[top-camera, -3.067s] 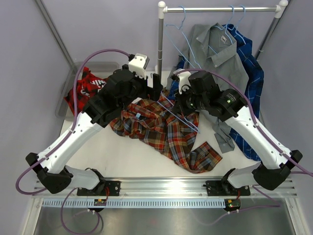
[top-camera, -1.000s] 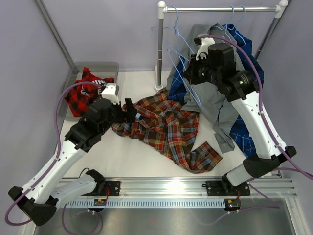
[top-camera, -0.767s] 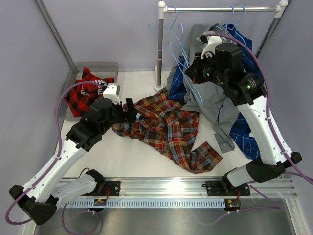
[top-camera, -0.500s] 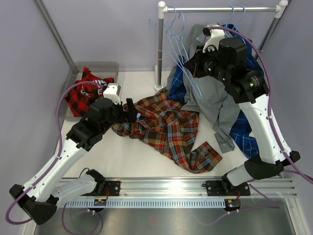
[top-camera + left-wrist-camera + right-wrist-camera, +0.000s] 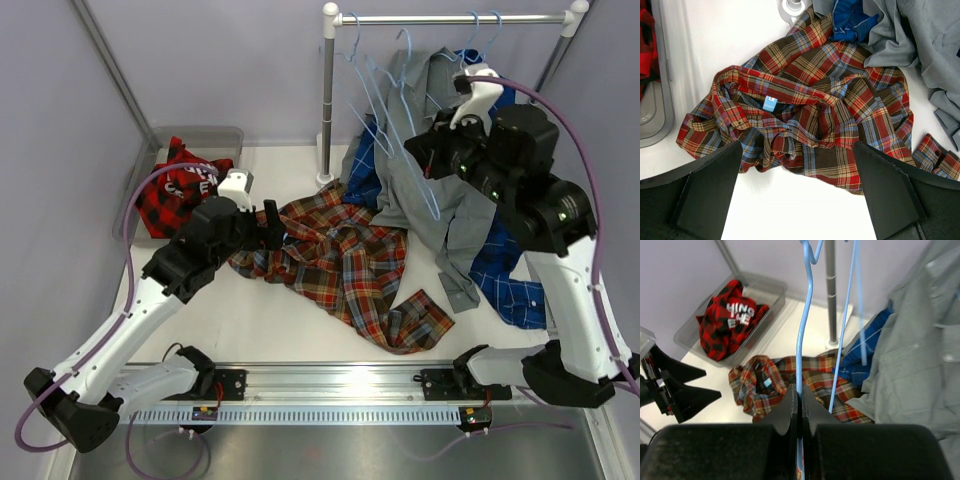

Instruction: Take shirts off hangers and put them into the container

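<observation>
My right gripper (image 5: pixel 800 392) is shut on the wire of a light-blue hanger (image 5: pixel 803 335), holding it up beside the rail; in the top view this gripper (image 5: pixel 432 165) is in front of the hanging grey shirt (image 5: pixel 445 100). The orange-red-blue plaid shirt (image 5: pixel 340 260) lies crumpled on the table with no hanger in it. My left gripper (image 5: pixel 796 146) hovers open well above its left part, touching nothing. A red-black plaid shirt (image 5: pixel 175 185) lies in the grey container (image 5: pixel 215 135) at the far left. The blue plaid shirt (image 5: pixel 505 270) hangs behind the grey one.
A metal rail (image 5: pixel 455 18) on a white pole (image 5: pixel 328 100) crosses the back right, with another bare hanger (image 5: pixel 360 90) hooked on it. A plaid cuff (image 5: pixel 420 320) trails toward the front. The container's rim (image 5: pixel 662 105) lies left of my left gripper.
My right arm has lifted the hanger up and to the right, away from the plaid shirt and across the grey shirt. The left arm has moved down and to the left and stays open.
</observation>
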Action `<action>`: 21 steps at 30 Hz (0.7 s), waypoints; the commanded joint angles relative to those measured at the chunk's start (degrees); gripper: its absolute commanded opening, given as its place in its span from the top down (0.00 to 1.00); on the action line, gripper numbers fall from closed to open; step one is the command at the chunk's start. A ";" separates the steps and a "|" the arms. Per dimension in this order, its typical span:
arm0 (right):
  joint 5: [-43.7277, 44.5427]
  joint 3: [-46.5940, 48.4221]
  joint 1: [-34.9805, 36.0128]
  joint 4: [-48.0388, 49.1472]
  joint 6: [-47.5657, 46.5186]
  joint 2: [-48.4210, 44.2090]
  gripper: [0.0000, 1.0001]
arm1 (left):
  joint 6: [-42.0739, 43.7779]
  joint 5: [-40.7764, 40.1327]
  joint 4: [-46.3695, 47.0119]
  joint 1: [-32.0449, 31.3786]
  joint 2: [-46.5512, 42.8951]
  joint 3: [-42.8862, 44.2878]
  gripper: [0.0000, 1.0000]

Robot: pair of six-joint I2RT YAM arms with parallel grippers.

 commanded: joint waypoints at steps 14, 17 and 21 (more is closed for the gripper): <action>2.93 2.80 -6.82 2.10 -3.71 5.40 1.00 | 0.10 2.00 2.00 0.27 0.13 2.20 0.01; -0.57 6.22 -9.19 2.29 -3.54 9.96 1.00 | 0.01 1.82 1.91 0.27 -1.18 1.50 0.01; -4.63 15.95 -11.83 0.97 -3.97 17.18 1.00 | 0.10 1.73 1.65 0.27 -2.42 0.88 0.01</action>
